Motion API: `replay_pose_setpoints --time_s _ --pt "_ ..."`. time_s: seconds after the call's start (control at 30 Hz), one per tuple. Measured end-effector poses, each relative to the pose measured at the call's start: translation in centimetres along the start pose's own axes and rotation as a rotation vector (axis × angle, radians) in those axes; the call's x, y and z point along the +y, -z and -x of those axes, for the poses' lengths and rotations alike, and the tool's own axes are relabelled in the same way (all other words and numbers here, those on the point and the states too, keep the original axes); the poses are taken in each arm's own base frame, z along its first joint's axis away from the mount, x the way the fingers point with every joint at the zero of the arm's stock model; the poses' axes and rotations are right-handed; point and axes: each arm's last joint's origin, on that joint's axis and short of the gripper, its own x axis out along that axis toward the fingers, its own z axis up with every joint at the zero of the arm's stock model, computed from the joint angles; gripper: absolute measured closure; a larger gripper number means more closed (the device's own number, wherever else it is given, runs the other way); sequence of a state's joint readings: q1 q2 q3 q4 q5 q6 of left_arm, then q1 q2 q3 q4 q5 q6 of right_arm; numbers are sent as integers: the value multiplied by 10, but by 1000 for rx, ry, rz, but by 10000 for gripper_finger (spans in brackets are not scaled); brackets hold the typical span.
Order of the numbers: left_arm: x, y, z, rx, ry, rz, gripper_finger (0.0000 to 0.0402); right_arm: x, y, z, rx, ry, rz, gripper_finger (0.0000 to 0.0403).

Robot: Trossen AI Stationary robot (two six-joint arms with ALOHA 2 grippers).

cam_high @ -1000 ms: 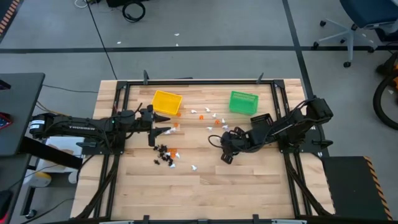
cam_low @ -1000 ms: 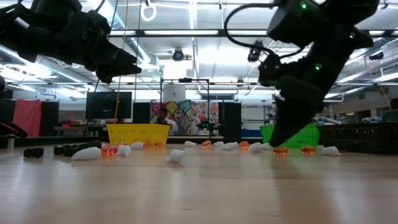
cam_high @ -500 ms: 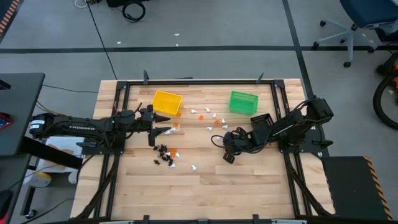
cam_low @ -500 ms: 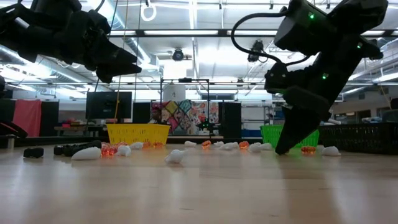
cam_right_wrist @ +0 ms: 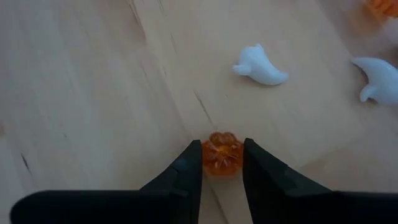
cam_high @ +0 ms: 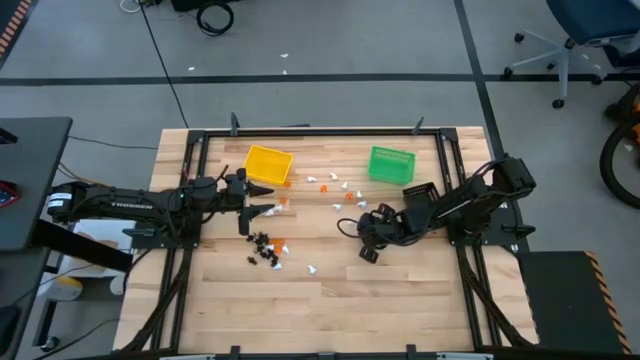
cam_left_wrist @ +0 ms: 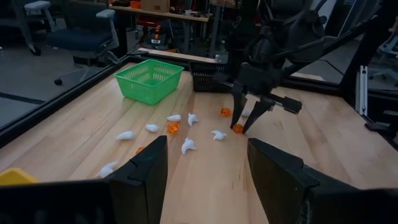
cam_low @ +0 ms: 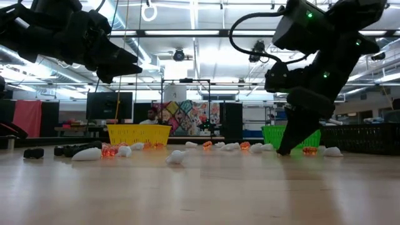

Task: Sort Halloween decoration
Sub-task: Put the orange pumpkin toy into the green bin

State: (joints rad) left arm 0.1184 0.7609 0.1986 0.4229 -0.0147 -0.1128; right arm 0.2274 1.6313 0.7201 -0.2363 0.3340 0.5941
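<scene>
Right gripper (cam_right_wrist: 221, 163), slightly lowered since before, fingers pinching a ridged translucent orange pumpkin (cam_right_wrist: 221, 154) on grained wood; left gripper (cam_left_wrist: 207, 171) hovers, fingers spread, empty.

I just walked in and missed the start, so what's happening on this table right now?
The robot is sorting tiny Halloween trinkets scattered over a wooden table. Its right pincer is down at the tabletop, shut on a small orange pumpkin, with white ghosts lying close by. The left pincer waits open above the table near the yellow bin. The green bin sits on the far right side, and a cluster of black pieces lies nearer the left arm.
</scene>
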Motion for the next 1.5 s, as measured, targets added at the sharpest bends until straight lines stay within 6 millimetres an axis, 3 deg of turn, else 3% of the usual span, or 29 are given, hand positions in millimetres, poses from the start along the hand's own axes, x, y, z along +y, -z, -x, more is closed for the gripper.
replay_pose_setpoints --time_s 0.3,0.5,0.87,1.13,1.3,1.5 --pt "0 0 0 0 0 -2 205 3 -34 18 34 70 102 308" --pt "0 0 0 0 0 -9 205 -18 -59 31 82 255 144 304" --pt "0 0 0 1 0 -11 205 -90 -92 31 226 373 102 302" --pt "0 0 0 1 -1 -12 205 -142 -107 41 183 369 45 302" --pt "0 0 0 1 0 -12 205 -180 -108 31 172 331 1 302" --pt "0 0 0 0 0 -12 205 -217 -93 10 245 251 -103 302"
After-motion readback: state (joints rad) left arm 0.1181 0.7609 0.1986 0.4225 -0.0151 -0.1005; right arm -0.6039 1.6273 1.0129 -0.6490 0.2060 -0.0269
